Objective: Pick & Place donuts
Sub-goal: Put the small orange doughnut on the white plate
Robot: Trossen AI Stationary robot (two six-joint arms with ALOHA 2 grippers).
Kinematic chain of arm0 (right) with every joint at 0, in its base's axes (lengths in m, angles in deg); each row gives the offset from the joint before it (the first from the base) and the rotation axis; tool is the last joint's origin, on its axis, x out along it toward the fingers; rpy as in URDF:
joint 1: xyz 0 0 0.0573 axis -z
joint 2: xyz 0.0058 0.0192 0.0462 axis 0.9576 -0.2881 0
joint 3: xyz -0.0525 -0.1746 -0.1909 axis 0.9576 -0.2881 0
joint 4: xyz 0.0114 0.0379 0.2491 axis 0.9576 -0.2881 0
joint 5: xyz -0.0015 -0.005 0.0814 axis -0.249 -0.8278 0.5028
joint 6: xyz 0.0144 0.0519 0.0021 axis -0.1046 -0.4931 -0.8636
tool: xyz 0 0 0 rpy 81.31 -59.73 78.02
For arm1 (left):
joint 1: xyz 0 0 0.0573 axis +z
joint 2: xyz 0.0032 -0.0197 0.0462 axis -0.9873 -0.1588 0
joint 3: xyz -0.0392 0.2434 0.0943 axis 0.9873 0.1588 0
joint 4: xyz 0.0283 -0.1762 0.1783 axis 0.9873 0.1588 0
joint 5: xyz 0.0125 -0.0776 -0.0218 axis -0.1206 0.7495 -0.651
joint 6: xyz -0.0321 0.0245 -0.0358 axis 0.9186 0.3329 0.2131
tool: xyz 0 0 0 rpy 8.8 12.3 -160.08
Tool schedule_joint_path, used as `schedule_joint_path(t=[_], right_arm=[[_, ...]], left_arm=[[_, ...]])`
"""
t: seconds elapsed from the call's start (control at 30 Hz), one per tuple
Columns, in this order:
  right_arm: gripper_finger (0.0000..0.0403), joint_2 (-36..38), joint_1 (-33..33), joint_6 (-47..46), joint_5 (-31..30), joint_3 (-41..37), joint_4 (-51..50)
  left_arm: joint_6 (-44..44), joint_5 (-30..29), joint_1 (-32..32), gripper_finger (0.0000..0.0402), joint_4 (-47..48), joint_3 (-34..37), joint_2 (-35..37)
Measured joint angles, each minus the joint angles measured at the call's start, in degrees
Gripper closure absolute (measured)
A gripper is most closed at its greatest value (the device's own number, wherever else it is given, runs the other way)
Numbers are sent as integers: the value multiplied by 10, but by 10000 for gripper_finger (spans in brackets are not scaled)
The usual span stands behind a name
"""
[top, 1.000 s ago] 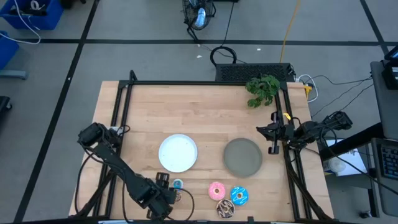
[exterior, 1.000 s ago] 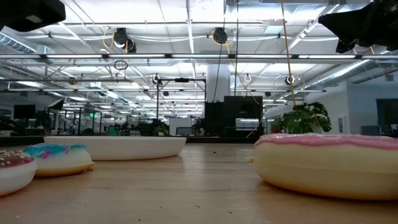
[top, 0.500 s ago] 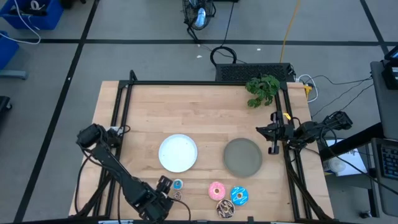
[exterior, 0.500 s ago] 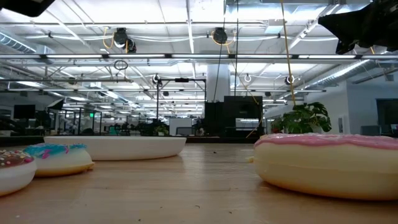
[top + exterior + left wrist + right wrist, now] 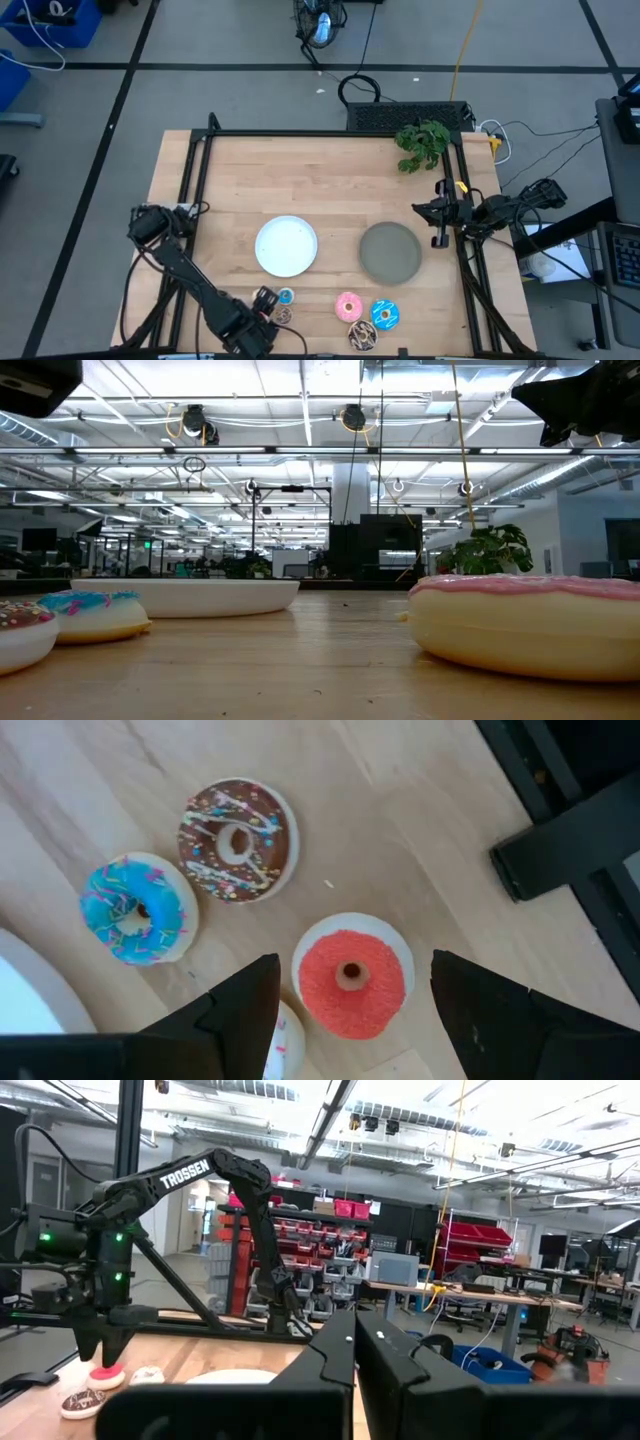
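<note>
Left gripper (image 5: pixel 350 995): jaws wide, above the red donut (image 5: pixel 352 976) (holding nothing), near table edge.
Right gripper (image 5: pixel 356 1342): fingers pressed together, parked far right.

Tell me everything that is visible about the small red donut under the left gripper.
The red donut is a small toy ring: a pale, cream-coloured body topped with grainy red icing and a tiny centre hole. It lies flat, icing up, on the wooden table near its front left corner. The open left gripper hangs above it, one finger on each side, not touching it as far as can be seen. A brown sprinkled donut and a blue donut lie close by, apart from it.
</note>
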Motion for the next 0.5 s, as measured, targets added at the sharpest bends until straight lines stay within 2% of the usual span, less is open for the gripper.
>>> schedule_joint_path(t=[0.5], right_arm=[[403,0,0,0,0,0,0]], left_arm=[[-26,-11,0,144,-7,31,0]])
